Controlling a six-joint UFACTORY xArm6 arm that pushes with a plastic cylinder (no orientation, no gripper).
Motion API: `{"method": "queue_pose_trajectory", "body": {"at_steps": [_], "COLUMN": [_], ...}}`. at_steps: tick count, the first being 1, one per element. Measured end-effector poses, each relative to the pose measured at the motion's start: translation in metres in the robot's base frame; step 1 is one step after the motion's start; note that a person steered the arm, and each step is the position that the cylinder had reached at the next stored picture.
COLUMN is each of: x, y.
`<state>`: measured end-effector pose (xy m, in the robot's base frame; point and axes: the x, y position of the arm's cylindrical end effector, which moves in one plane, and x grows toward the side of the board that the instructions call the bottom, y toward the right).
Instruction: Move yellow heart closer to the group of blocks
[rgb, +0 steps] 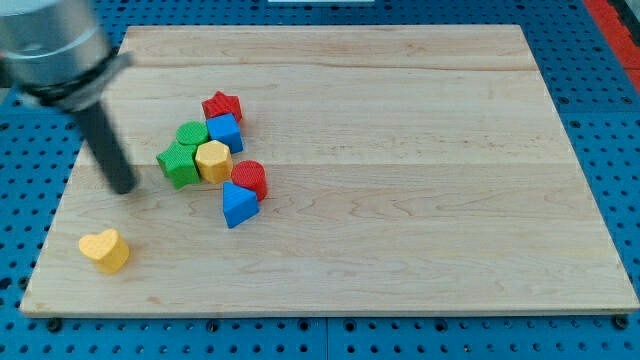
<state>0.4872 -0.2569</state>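
A wooden board (400, 150) on blue pegboard. The yellow heart (105, 250) sits lower left, apart from the clustered blocks (215, 160). My tip (124, 188), a bare rod without fingers, stands between them, left of the cluster.

yellow heart (105, 250) apart, my tip (124, 187) above
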Motion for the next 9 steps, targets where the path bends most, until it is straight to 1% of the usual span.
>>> {"method": "queue_pose_trajectory", "body": {"at_steps": [1,2,3,4,5,6,7,8,9], "x": [0.047,0.075,0.097,0.09,0.034,0.027,0.043,0.056,0.056], "y": [-0.047,-0.034,-0.002,0.017,0.044,0.034,0.001,0.064,0.124]}}
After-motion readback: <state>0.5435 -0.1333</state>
